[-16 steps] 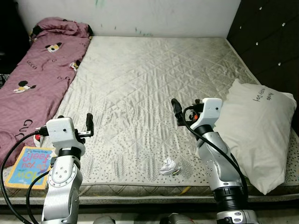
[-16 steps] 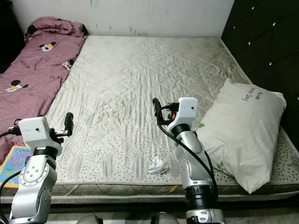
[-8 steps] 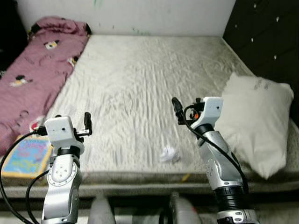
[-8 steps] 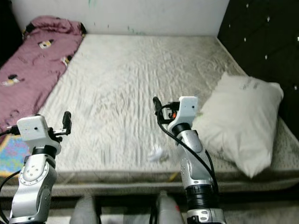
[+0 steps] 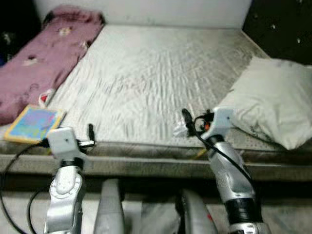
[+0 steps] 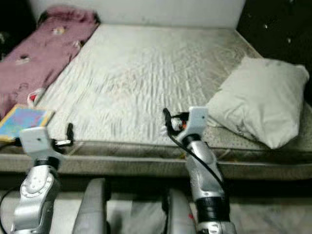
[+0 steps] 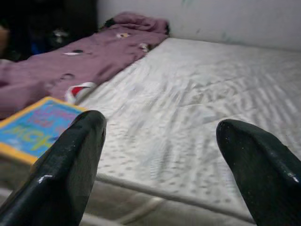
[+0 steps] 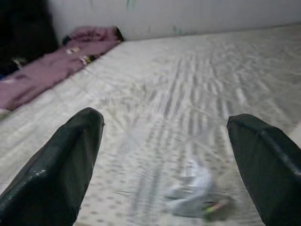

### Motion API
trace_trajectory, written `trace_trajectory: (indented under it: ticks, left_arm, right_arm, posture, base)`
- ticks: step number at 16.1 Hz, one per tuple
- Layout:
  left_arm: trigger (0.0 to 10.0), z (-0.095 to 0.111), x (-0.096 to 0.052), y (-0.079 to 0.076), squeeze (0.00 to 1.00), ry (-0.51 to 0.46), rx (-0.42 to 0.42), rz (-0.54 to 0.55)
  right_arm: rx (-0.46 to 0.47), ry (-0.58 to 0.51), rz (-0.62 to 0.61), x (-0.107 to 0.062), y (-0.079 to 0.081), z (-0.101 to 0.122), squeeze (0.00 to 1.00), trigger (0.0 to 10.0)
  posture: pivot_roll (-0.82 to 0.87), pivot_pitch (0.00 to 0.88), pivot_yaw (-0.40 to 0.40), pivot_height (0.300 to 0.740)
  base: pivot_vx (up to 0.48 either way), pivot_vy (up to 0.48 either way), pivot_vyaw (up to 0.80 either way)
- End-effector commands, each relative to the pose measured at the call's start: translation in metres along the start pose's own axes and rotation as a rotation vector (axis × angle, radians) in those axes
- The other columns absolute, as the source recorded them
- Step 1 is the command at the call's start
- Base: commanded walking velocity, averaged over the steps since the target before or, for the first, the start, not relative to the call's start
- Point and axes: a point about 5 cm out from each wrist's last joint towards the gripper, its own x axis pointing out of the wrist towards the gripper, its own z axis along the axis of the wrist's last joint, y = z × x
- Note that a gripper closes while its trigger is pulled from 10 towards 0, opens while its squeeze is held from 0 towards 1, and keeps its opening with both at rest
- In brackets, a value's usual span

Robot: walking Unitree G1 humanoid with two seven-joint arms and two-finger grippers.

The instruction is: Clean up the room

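Honestly, with my right end effector (image 8: 162, 155) spread wide, the wad (image 8: 197, 195) at its 6 o'clock could skid off the bed (image 5: 161, 63) if nudged; my left end effector (image 7: 162, 160) gapes idle.

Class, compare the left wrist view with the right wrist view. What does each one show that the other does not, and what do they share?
Left wrist view: a colourful book lying at the near edge of the bed, beside the purple blanket, seen past the open left pincer.

Right wrist view: a crumpled white wrapper on the mattress, just ahead of the open right pincer.

Both: the pale quilted mattress, the purple blanket along one side, and the white wall behind. Both are somewhat blurred.
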Motion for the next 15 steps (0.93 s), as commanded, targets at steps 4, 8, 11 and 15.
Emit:
trace_trajectory:
  ticks: [4,8,11,15]
  left_arm:
    - [10.0,0.011,0.003,-0.005,0.00,-0.046,0.001,-0.012]
    - [10.0,0.010,0.002,-0.006,0.00,-0.039,-0.005,-0.023]
    - [10.0,0.013,0.004,-0.006,0.00,-0.046,-0.008,-0.021]
    - [10.0,0.016,0.005,-0.006,0.00,-0.059,-0.010,-0.025]
  right_arm:
    - [-0.011,-0.036,0.026,0.005,0.006,0.008,0.00,10.0]
    - [-0.003,-0.024,0.022,0.004,0.006,0.005,0.00,10.0]
    - [-0.013,-0.027,0.031,0.007,0.008,0.006,0.00,10.0]
    - [-0.063,-0.023,0.046,0.010,0.012,0.005,0.00,10.0]
  posture:
    - [-0.06,0.000,-0.023,0.581]
    - [-0.05,0.000,-0.023,0.556]
    - [-0.05,0.000,-0.031,0.521]
    - [-0.05,0.000,-0.028,0.521]
  base:
    - [0.000,0.000,0.00]
    - [0.000,0.000,0.00]
    - [0.000,0.000,0.00]
    - [0.000,0.000,0.00]
